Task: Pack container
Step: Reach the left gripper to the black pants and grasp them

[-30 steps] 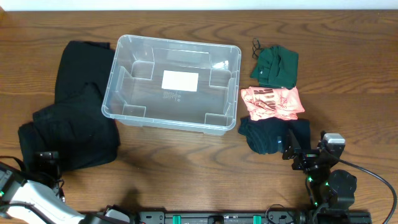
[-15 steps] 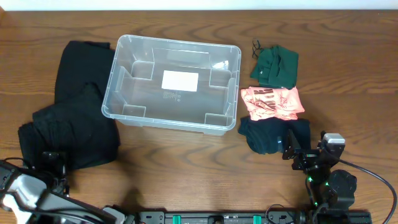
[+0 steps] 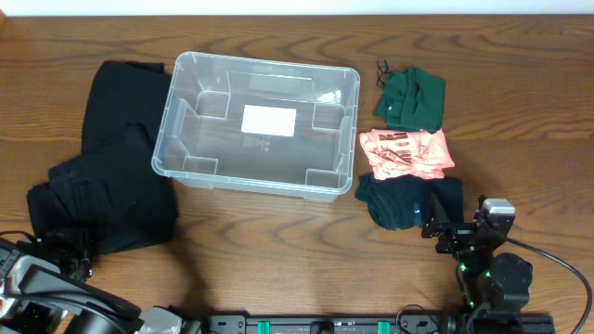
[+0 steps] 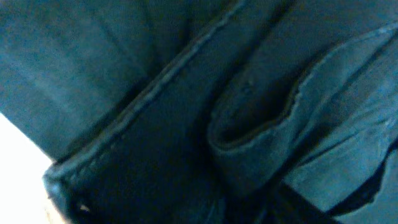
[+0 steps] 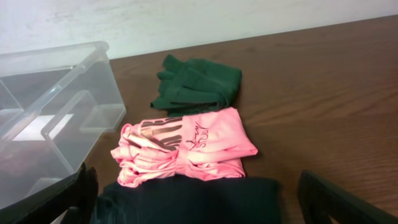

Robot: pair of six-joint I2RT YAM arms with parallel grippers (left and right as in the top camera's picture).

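Hidden against dark cloth at 8 o'clock, left claw: cannot tell if open. At 5 o'clock, right claw wide open, holding nothing. At 12 o'clock on counter, clear container, only white label inside.

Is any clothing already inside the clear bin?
No, the bin holds nothing but its white label, while the black pile and the pink shirt lie beside it.

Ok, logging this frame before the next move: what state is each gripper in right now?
Left gripper: cannot be told, only black clothing fills its view.
Right gripper: open, holding nothing.
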